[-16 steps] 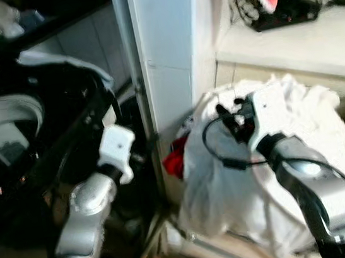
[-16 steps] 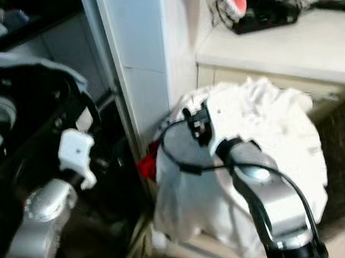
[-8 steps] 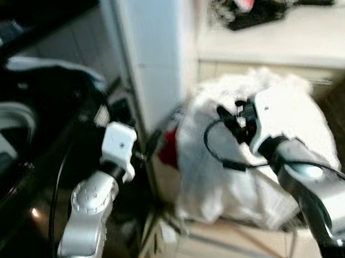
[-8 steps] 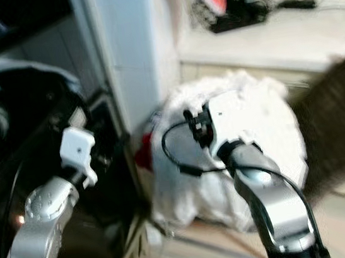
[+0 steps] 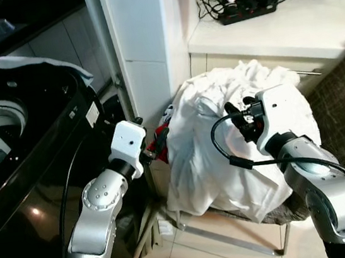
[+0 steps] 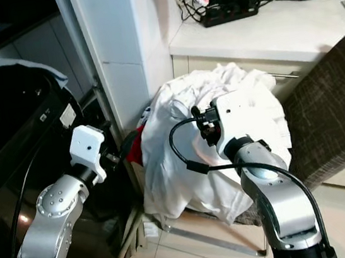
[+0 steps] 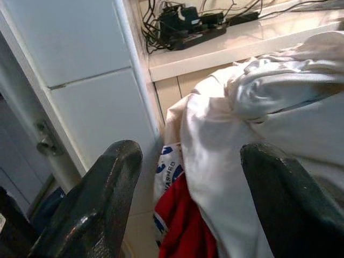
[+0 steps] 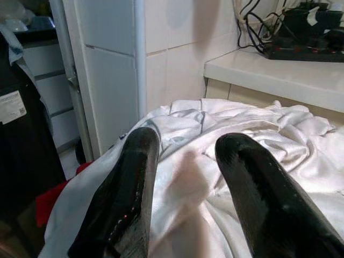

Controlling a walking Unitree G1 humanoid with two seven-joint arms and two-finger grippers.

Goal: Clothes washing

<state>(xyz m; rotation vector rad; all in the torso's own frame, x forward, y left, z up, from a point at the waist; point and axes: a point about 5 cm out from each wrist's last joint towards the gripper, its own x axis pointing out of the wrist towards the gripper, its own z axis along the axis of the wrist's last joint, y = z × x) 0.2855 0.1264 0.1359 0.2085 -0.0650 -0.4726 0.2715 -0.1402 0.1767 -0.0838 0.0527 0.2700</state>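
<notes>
Right gripper (image 8: 185, 177) spread wide, empty, above white laundry pile (image 5: 225, 141); left gripper (image 7: 188, 177) likewise, beside it.

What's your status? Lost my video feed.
Both grippers open, empty: left gripper near red garment, right gripper above white laundry pile. Washer at left. Nothing blocking.
</notes>
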